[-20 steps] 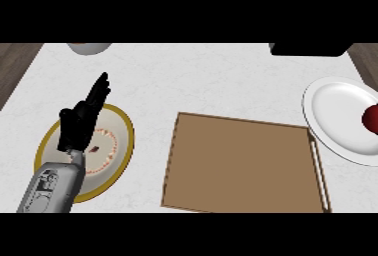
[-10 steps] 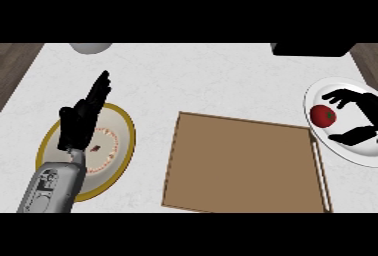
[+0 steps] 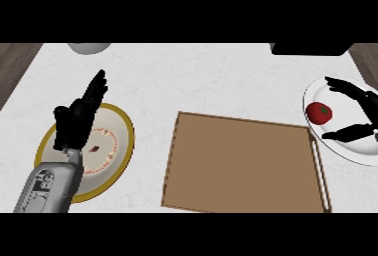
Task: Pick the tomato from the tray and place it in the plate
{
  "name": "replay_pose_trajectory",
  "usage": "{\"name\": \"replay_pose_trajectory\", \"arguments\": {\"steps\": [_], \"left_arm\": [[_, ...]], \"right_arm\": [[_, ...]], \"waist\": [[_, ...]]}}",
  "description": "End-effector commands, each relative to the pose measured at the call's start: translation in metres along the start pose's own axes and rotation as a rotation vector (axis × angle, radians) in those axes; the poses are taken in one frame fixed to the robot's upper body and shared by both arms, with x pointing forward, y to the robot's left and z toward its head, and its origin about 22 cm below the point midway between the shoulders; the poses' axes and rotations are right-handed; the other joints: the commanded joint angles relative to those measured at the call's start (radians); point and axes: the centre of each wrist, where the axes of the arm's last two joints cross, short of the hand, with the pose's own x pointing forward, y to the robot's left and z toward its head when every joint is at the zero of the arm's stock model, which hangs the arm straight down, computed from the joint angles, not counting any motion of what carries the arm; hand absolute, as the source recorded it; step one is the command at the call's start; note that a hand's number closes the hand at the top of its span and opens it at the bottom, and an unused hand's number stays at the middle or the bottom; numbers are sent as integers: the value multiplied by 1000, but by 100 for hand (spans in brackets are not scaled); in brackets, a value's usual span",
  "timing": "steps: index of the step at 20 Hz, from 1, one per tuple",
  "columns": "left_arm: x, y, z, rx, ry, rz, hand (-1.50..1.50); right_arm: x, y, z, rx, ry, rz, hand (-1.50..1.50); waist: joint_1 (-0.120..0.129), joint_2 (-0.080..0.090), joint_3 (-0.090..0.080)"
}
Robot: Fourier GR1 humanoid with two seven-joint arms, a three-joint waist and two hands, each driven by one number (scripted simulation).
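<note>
A red tomato (image 3: 320, 112) lies on the white plate (image 3: 334, 146) at the right edge. My right hand (image 3: 362, 110) hovers over that plate just right of the tomato, fingers spread wide and apart from it, holding nothing. The brown tray (image 3: 240, 165) sits in the middle of the counter with nothing on it. At the left, my left hand (image 3: 76, 117) rests open, fingers pointing up and away, over a yellow-rimmed plate (image 3: 122, 130).
A grey round object (image 3: 88, 47) stands at the far left edge of the counter and a black box (image 3: 310, 48) at the far right. Dark wood shows beyond the counter's left and right corners.
The tomato came fully into view on the white plate with my right hand round it; the hand has since opened and drawn back to the right. My left hand has not moved.
</note>
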Motion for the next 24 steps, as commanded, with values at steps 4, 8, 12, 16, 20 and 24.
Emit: {"name": "replay_pose_trajectory", "arguments": {"steps": [4,8,12,16,20,24], "left_arm": [[7,11,-2,-13,-20,-2,0],[-14,4,7,-2,0,3,0],[2,-2,2,-2,-17,-22,0],[-9,-17,4,-5,-16,11,0],[0,-2,7,-4,-24,2,0],[0,5,-2,-6,-19,8,0]], "right_arm": [[-3,-66,35,-226,21,-256,-150],[-7,-101,69,-351,66,-295,-150],[-8,-133,108,-385,74,-316,-150],[-13,-138,129,-367,86,-309,-150],[-13,-149,149,-367,106,-284,-150],[-9,-156,150,-363,103,-284,-150]], "waist": [[-2,0,0],[-1,4,1],[7,9,5],[3,16,7],[17,11,9],[13,19,11]]}}
